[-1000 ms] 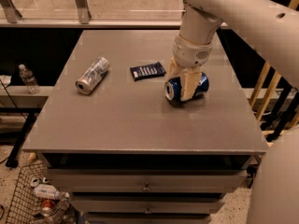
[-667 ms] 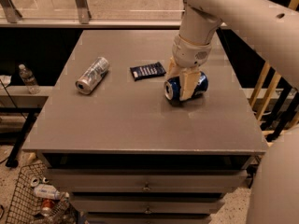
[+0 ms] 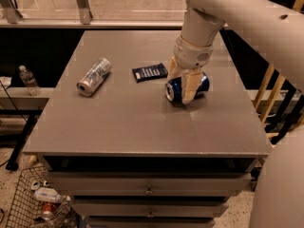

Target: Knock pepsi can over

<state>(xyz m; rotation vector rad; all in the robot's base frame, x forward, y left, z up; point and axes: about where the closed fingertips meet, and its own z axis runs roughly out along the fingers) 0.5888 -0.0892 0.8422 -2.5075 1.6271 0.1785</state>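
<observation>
The pepsi can, dark blue with a silver rim, lies on its side at the right middle of the grey table, its end facing front left. My gripper comes down from above on the white arm and straddles the can. One tan finger sits behind the can on its left and the other finger crosses its front. Both fingers are spread wide around the can.
A slim silver can lies on its side at the table's left. A flat dark wrapper lies just left of the gripper. A water bottle stands on a shelf at the left, a wire basket on the floor, wooden rails at the right.
</observation>
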